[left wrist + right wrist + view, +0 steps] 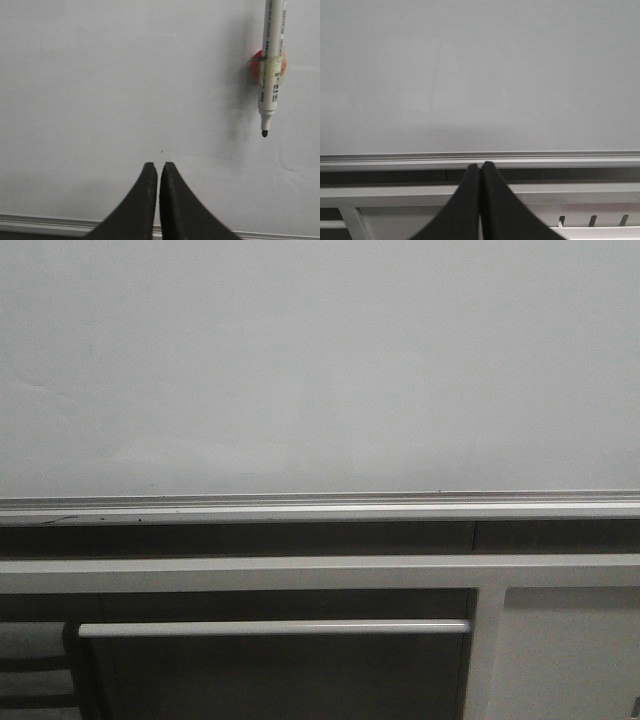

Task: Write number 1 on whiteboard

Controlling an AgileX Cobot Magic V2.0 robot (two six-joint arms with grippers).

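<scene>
1. While both of our hands hang empty, the left hand has its fingers nearly pressed together, a thin gap between the tips, and the right hand is pressed fully together.
2. Just beyond the hands runs the silver rail along the lower edge of the whiteboard, with white cabinet frames below it.
3. Farther on, the board face is blank in all three views; no number 1 has been drawn yet.
4. Farthest, in the left wrist view, a white marker hangs tip down with its black tip bare, held by a taped orange magnet, well apart from the left hand.
5. We judge the task at its start: fetching the pen. Next, we must spread the left hand, reach the marker and pinch its barrel squarely.
</scene>
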